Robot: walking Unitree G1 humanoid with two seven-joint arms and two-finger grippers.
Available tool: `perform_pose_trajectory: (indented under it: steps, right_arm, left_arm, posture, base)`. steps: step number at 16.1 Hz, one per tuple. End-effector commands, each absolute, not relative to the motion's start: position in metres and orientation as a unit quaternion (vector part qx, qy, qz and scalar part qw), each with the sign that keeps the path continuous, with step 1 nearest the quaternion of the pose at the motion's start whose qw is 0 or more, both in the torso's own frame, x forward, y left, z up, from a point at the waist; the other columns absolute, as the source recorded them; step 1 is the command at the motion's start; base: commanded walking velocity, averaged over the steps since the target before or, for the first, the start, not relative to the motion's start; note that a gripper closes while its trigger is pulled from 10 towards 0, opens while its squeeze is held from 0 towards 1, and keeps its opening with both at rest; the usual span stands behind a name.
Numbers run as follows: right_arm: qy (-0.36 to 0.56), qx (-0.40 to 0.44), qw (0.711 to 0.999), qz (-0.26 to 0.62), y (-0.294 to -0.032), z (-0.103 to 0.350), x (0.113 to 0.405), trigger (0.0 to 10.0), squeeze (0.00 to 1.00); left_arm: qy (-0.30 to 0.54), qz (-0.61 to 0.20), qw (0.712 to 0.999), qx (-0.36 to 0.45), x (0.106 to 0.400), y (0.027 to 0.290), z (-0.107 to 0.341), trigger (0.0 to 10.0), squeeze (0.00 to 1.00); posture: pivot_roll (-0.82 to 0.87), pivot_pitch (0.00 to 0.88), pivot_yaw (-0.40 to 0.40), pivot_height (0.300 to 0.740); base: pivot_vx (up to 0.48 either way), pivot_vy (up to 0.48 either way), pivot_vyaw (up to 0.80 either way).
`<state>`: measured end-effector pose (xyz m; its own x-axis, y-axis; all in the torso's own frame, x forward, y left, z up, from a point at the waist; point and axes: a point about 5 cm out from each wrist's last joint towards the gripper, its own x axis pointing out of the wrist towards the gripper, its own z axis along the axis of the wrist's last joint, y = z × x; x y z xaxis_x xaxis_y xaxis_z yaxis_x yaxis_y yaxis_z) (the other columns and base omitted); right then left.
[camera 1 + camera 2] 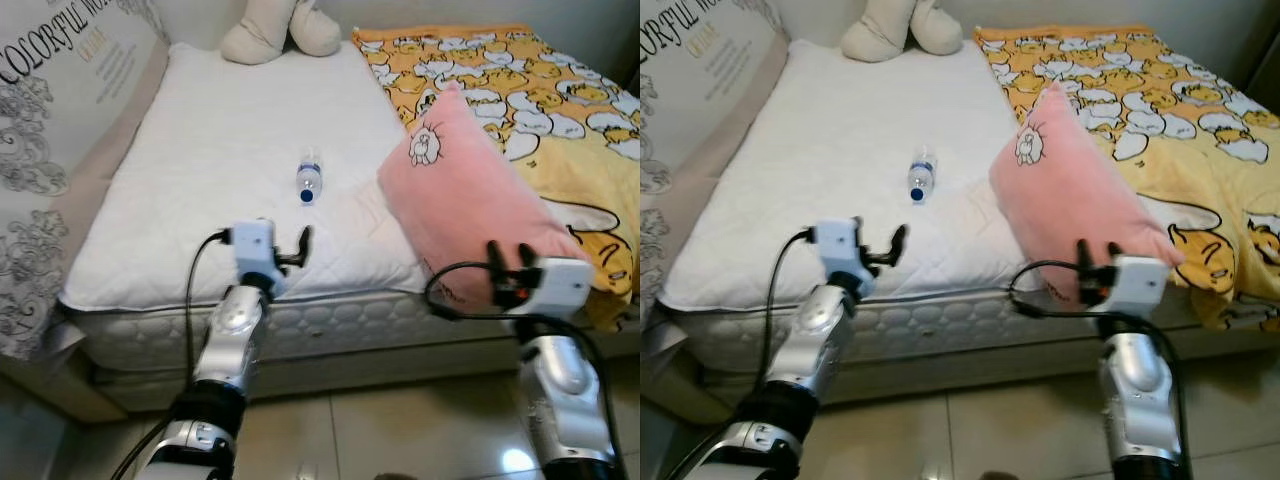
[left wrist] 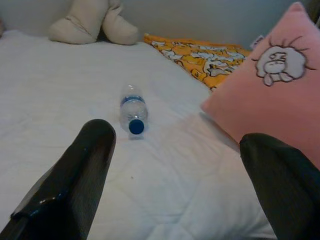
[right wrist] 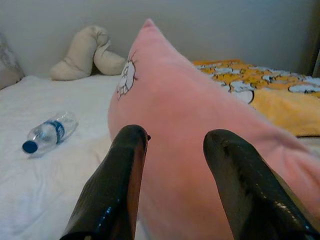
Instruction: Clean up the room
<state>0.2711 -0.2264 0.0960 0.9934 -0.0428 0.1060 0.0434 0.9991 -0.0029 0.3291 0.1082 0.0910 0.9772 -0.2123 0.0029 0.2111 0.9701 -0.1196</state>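
Two robot grippers raised at the near edge of a bed with a white quilted mattress (image 1: 220, 150).

A clear plastic water bottle with a blue cap (image 1: 309, 177) lies on its side mid-mattress, cap toward the robot. The left gripper (image 2: 175, 170) points at it from well short, fingers spread wide and empty. The right gripper (image 3: 172, 165), fingers parted, is short of a plump pink pillow with a cartoon face (image 1: 470, 195) that leans on a yellow duck-print blanket (image 1: 540, 90). A beige plush toy (image 1: 280, 30) sits at the far end.
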Motion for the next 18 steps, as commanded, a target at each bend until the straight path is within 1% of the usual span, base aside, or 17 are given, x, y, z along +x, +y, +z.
perform_pose_trajectory:
  steps: [1,4,8,10,12,14,15,16,18]
  right_arm:
    - [-0.057,-0.002,0.998,-0.006,-0.217,0.098,0.274,10.0,0.0]
    - [-0.052,-0.004,0.999,-0.004,-0.217,0.095,0.27,10.0,0.0]
    - [-0.052,-0.014,0.998,0.009,-0.213,0.095,0.27,10.0,0.0]
    - [-0.048,-0.025,0.998,0.031,-0.207,0.094,0.27,10.0,0.0]
    - [-0.032,-0.045,0.998,0.039,-0.21,0.087,0.275,10.0,0.0]
    - [-0.003,-0.085,0.996,0.024,-0.225,0.075,0.284,10.0,0.0]
    - [0.027,-0.13,0.991,0.001,-0.244,0.072,0.299,10.0,0.0]
    - [0.036,-0.149,0.988,-0.015,-0.253,0.073,0.303,10.0,0.0]
    - [0.053,-0.192,0.977,-0.074,-0.281,0.083,0.31,10.0,0.0]
  left_arm:
    - [0.01,-0.092,0.994,-0.061,0.331,0.118,0.09,10.0,0.0]
    - [0.028,-0.084,0.991,-0.103,0.332,0.117,0.087,10.0,0.0]
    - [0.028,-0.067,0.993,-0.09,0.334,0.12,0.087,10.0,0.0]
    - [0.022,-0.06,0.993,-0.095,0.336,0.121,0.09,10.0,0.0]
    - [0.022,-0.061,0.993,-0.097,0.337,0.12,0.091,10.0,0.0]
    - [0.022,-0.063,0.993,-0.098,0.337,0.12,0.091,10.0,0.0]
    - [0.025,-0.062,0.993,-0.1,0.338,0.121,0.09,10.0,0.0]
    - [0.025,-0.062,0.993,-0.101,0.338,0.122,0.091,10.0,0.0]
    - [0.024,-0.064,0.993,-0.101,0.339,0.121,0.093,10.0,0.0]
  posture:
    - [-0.16,0.0,0.041,0.719]
    - [-0.17,0.0,0.046,0.719]
    - [-0.17,0.0,0.053,0.719]
    - [-0.17,0.0,0.053,0.719]
    - [-0.17,0.0,0.055,0.719]
    - [-0.16,0.0,0.069,0.719]
    - [-0.15,0.0,0.077,0.719]
    - [-0.15,0.0,0.078,0.719]
    - [-0.14,0.0,0.079,0.719]
  base:
    - [0.326,-0.349,0.0]
    - [0.309,-0.363,0.0]
    - [0.277,-0.377,0.0]
    - [0.0,0.0,0.0]
    - [0.0,0.0,0.0]
    - [0.0,0.0,0.0]
    - [0.0,0.0,0.0]
    - [0.0,0.0,0.0]
    - [0.0,0.0,0.0]
